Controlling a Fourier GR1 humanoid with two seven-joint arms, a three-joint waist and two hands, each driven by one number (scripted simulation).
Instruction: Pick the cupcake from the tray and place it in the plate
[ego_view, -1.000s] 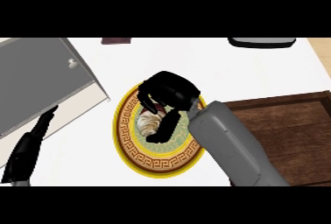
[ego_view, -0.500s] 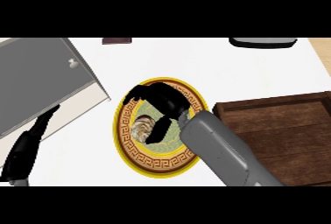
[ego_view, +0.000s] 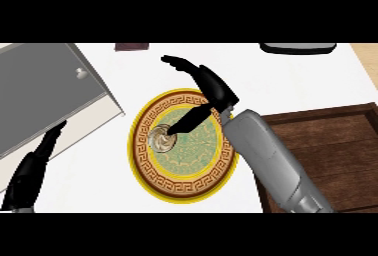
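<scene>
Nearest the viewer, the left hand (ego_view: 33, 170) rests at the lower left edge of the counter (ego_view: 310, 75), fingers straight and holding nothing; beside it, further in, lies the round plate (ego_view: 151, 180) with its gold patterned rim, and the cupcake (ego_view: 162, 140) now sits on the plate's green centre, left of the middle; the right hand (ego_view: 210, 90), which half a second ago was curled low over the cupcake, has opened and lifted toward the far side, fingers spread, only the thumb reaching down close to the cupcake, whether touching it cannot be told; this suggests the cupcake has been let go and the placing is all but done; to the right is the dark wooden tray (ego_view: 325, 135), partly hidden by the grey forearm; at far left, a grey cabinet (ego_view: 44, 95).
</scene>
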